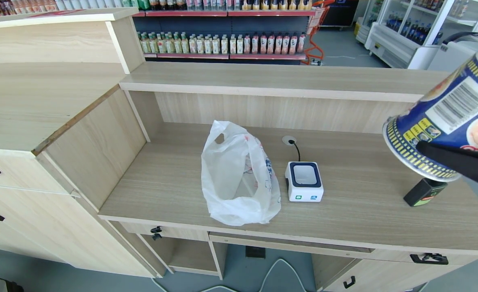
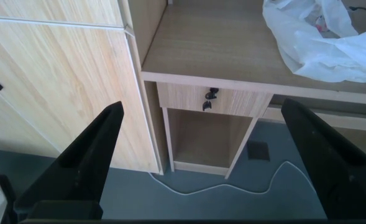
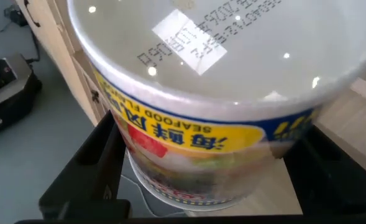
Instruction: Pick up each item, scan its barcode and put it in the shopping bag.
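Right gripper (image 3: 210,186) clamped on a blue noodle cup (image 1: 446,121), cup tilted, barcode showing, raised over the right end of the counter (image 1: 364,182) above a small dark box (image 1: 423,192), scanner (image 1: 304,181) mid-counter, white shopping bag (image 1: 239,178) just beside the scanner, left gripper (image 2: 201,155) spread wide, low before the counter.

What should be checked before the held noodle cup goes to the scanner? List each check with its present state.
1. Grip: the right gripper has its fingers on both sides of the noodle cup: ok.
2. Barcode turned to the scanner: not ok, it faces upward.
3. Scanner window uncovered: ok.
4. Shopping bag mouth open: ok.
5. Left gripper out of the way: ok, open, low before the left front of the counter.
6. Small black box already scanned: cannot tell.
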Available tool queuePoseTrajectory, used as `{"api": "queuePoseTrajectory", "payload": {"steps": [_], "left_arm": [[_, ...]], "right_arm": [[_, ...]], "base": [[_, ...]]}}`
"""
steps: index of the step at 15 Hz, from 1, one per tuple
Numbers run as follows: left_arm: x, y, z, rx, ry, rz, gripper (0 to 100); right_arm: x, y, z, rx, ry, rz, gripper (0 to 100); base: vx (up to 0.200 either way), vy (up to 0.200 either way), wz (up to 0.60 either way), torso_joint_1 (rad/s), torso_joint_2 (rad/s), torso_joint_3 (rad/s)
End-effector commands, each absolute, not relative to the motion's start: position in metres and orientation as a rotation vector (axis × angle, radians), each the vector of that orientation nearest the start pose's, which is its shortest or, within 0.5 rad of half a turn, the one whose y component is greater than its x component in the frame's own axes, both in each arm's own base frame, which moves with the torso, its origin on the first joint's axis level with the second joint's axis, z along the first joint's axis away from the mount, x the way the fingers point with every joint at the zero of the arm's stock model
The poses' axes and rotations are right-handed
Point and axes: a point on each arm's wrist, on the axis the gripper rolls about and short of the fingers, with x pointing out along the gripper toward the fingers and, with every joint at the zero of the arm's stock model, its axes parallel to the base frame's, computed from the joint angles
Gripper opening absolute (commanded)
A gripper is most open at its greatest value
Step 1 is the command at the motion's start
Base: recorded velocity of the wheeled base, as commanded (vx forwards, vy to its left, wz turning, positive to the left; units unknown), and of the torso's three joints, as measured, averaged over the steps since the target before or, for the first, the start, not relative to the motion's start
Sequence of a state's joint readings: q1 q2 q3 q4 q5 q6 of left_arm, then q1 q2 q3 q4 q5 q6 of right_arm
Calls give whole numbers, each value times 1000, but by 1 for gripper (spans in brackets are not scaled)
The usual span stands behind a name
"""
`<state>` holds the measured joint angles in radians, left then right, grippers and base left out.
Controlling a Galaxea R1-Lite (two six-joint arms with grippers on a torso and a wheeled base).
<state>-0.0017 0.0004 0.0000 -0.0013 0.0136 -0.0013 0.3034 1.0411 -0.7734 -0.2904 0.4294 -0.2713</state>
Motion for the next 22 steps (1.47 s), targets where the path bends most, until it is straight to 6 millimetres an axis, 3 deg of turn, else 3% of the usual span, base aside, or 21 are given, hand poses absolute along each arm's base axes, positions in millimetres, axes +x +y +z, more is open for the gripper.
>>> {"api": "queuePoseTrajectory", "payload": {"steps": [1, 4, 9, 11, 17, 19, 22], "left_arm": [[-23, 0, 76, -2, 0, 12, 100], [-23, 0, 76, -2, 0, 12, 100], [-23, 0, 76, -2, -2, 12, 100], [-23, 0, 76, -2, -2, 12, 100], [-23, 0, 76, -2, -2, 12, 100], [-23, 0, 76, -2, 0, 12, 100], [-23, 0, 76, -2, 0, 12, 100]], "right_arm": [[130, 51, 284, -153, -101, 725, 0], [127, 52, 281, 60, -57, 774, 0], [112, 58, 250, 321, 82, 1108, 0], [99, 65, 249, 470, 135, 1255, 0], [115, 76, 257, 504, 86, 1374, 0], [130, 84, 259, 455, 43, 1447, 0], [134, 82, 254, 390, 37, 1513, 0]], "base": [[0, 0, 0, 0, 0, 0], [0, 0, 0, 0, 0, 0], [0, 0, 0, 0, 0, 0], [0, 0, 0, 0, 0, 0], [0, 0, 0, 0, 0, 0], [0, 0, 0, 0, 0, 0], [0, 0, 0, 0, 0, 0]]}}
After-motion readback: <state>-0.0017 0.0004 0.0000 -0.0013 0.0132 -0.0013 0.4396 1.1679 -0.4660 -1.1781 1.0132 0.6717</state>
